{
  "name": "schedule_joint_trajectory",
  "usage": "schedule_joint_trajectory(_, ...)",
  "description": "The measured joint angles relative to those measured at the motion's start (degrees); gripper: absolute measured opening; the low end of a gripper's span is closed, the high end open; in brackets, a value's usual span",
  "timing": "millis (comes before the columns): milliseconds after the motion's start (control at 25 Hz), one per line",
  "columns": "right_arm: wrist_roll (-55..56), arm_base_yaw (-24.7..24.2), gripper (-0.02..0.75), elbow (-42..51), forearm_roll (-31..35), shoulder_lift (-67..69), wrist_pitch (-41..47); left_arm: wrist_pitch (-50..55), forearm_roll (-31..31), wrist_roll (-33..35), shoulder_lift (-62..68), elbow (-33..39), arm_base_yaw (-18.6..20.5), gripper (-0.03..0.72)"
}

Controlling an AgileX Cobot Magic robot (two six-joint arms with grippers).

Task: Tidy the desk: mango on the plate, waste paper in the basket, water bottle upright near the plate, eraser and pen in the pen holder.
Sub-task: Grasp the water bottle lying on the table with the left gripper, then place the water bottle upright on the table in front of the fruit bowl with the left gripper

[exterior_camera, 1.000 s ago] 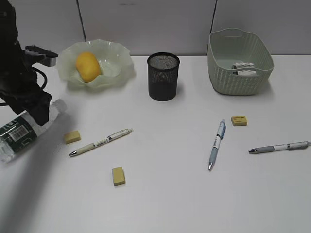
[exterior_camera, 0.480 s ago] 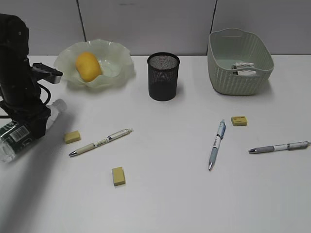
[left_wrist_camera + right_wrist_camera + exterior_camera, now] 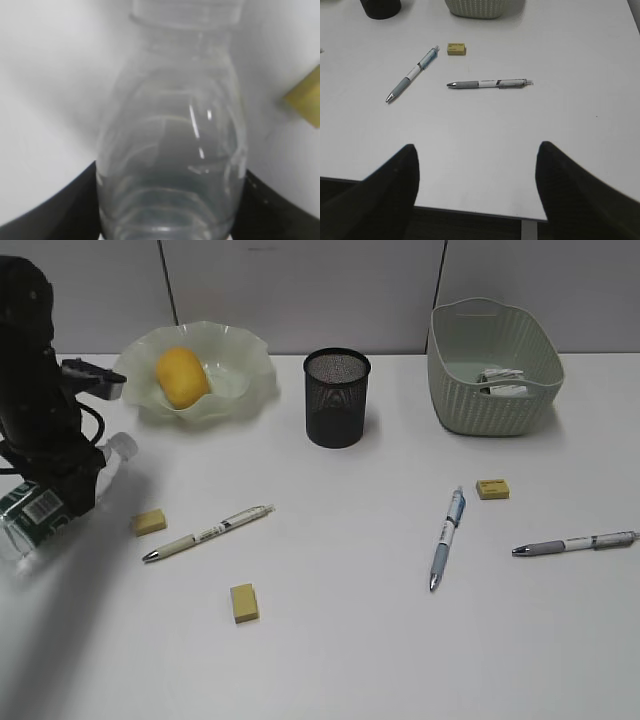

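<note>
Bottle-righting looks like the step in hand: the left gripper straddles the water bottle, which lies on its side at the desk's left edge, though a firm clamp cannot be told. Next it probably needs lifting and standing upright by the plate, where the mango sits. The right gripper hangs open, holding nothing.

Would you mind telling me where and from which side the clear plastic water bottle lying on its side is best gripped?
Grip the clear plastic water bottle across its round body just below the shoulder, coming from above. It lies flat on the white desk, cap toward the ruffled green plate, so only the curved sides are free. The left pincer already straddles it there.
</note>
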Motion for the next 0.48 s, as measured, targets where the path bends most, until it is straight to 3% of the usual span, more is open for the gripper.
schedule_joint_trajectory(240,-0.1,0.0,0.57,0.0,0.0,0.0,0.0,0.3,-3.5,-0.9,-8.7,0.0,0.0,0.508)
schedule_joint_trajectory(480,-0.1,0.0,0.57,0.0,0.0,0.0,0.0,-4.2,-11.1,-1.1,-20.1,1.3,0.0,0.508)
